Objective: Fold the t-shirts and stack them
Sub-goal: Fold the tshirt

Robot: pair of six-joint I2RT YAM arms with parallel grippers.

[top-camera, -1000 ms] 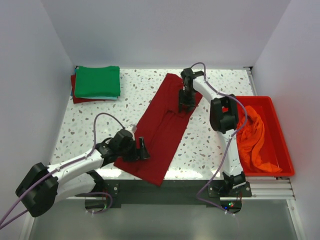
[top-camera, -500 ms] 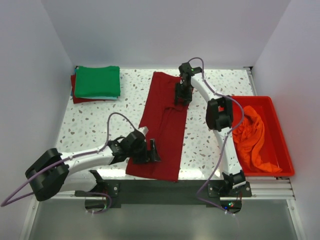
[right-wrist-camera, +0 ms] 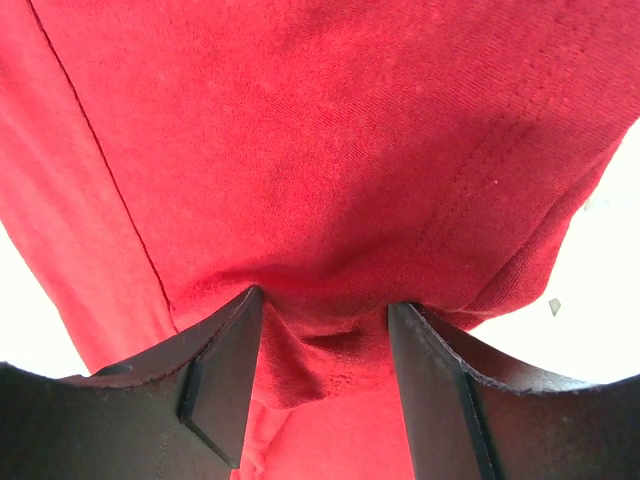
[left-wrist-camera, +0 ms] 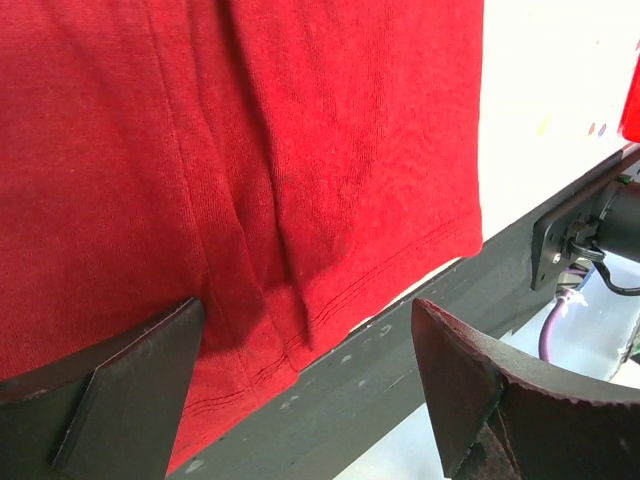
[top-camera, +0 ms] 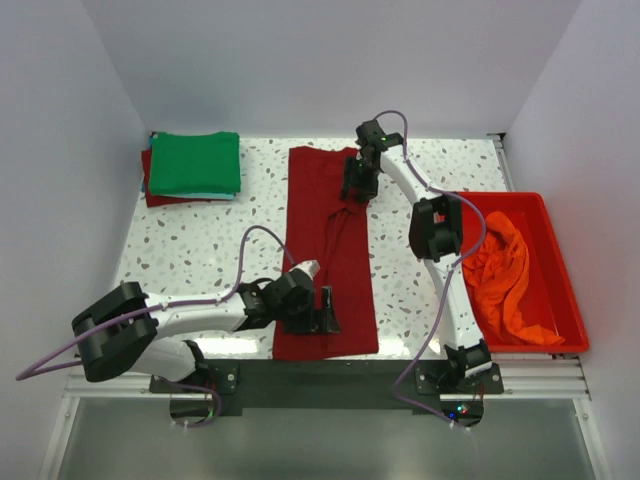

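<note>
From above, a dark red t-shirt (top-camera: 320,250) is lying as a long strip down the middle of the speckled table (top-camera: 200,250), running from the top centre of the frame to the bottom edge. The left gripper (top-camera: 327,312) is hovering over the strip's lower end. The right gripper (top-camera: 355,187) is sitting at its upper right corner. At upper left, a folded green t-shirt (top-camera: 195,163) is resting on another folded red shirt (top-camera: 150,192), of which only an edge is showing. At right, an orange t-shirt (top-camera: 505,270) is lying crumpled in a red tub (top-camera: 548,250).

In the left wrist view, the dark fingers (left-wrist-camera: 130,390) are standing wide apart at the bottom of the frame, clamping nothing. The shirt's stitched hem is lying between them, with a long crease running up the frame, just beside the dark rail (left-wrist-camera: 400,390) at the table's edge.

In the right wrist view, red cloth is filling nearly the whole frame (white table is peeking in at both lower sides). A ridge of it is bunching between the two fingers (right-wrist-camera: 220,380), which are standing partly apart and touching the cloth on both sides. Whether they are pinching it cannot be told.
</note>
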